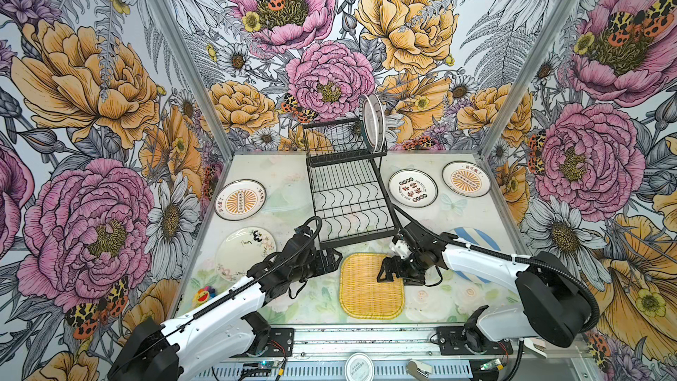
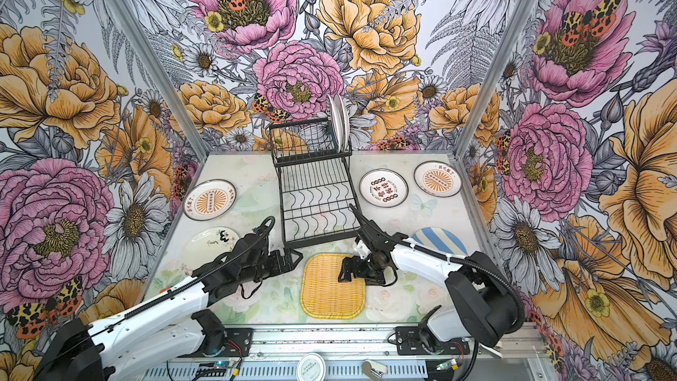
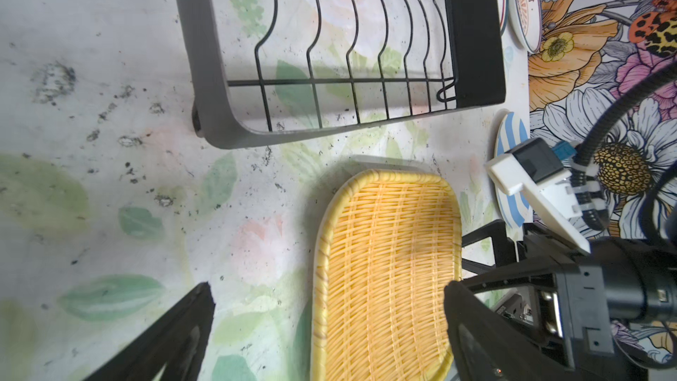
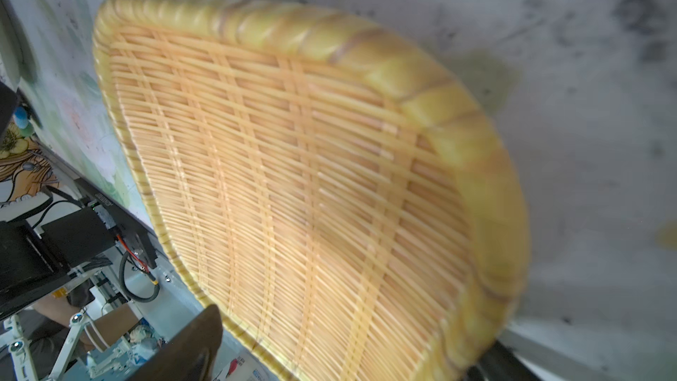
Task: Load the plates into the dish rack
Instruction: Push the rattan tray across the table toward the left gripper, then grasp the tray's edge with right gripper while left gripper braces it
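Right gripper (image 1: 385, 273) poised over the right rim of the yellow plate (image 1: 366, 295), fingers wide and empty, likely for a pinch on that raised woven edge, the only purchase on a plate lying flat, just in front of the rack (image 1: 357, 238). Left gripper (image 1: 335, 259) parked off the plate's far-left corner, equally wide, holding nothing, perhaps to steady it. Upright plates (image 1: 373, 122) already in the upper tier, more flat either side, the striped plate (image 1: 472, 236) partly under the right arm, and the rack's near bar close behind, cramping any tilt-up.
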Robot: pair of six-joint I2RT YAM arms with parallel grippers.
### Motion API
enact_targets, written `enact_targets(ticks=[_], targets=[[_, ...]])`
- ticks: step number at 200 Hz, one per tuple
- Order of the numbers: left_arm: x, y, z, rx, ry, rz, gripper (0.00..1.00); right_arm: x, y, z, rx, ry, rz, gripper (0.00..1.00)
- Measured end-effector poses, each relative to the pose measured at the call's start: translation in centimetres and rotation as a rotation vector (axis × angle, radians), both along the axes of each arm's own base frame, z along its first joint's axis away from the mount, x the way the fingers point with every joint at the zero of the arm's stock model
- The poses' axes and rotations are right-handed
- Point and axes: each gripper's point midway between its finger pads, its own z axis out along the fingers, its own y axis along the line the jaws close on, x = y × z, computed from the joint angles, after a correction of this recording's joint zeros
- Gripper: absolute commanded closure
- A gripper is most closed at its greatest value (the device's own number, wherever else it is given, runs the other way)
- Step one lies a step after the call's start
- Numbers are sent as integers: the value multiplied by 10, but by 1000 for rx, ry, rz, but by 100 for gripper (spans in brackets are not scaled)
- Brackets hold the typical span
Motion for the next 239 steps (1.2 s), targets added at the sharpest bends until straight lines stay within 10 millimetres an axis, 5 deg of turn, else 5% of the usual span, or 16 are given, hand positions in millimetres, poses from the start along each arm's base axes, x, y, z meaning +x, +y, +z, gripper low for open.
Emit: enact_targets(ticks=[60,126,239], targets=[[-24,-7,-24,28,93,-40,18,15,-3,8,45,-68,-3,10],[-42,-21,-49,30,201,-126,32,3,-23,1,53,-95,12,15],[-42,-55,-61,-60,244,-221,53,-6,-10,-2,171,-59,45,26]])
